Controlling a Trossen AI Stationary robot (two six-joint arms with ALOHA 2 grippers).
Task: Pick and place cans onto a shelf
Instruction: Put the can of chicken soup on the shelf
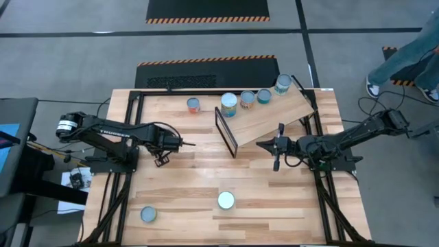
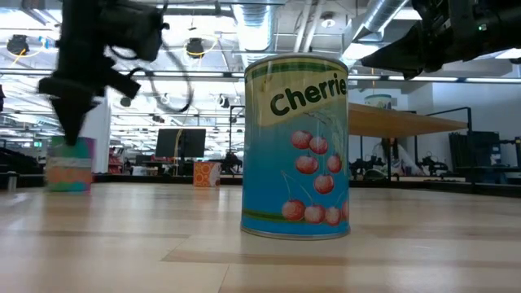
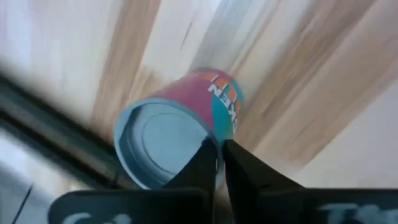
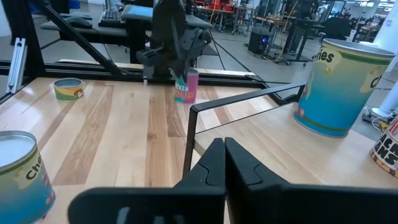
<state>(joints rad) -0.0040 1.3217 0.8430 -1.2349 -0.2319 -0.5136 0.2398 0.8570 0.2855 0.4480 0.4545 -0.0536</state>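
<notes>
one small pink-and-teal tin with a pale-blue lid (image 3: 180,134) is carried over the plank worktop (image 1: 206,178) by the left end effector (image 3: 219,148), whose clenched fingers hold it by the rim; the right end effector (image 1: 266,145), also clenched, is farther off by the slanted plywood shelf (image 1: 274,113).

We saw bright, even overhead light, soft shadows, and motion blur smearing the tabletop (image 3: 298,74) in the left wrist view.

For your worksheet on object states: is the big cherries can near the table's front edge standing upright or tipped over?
Upright. The cherries can rests flat on its base on the table, label vertical; from above only its round lid shows.
</notes>
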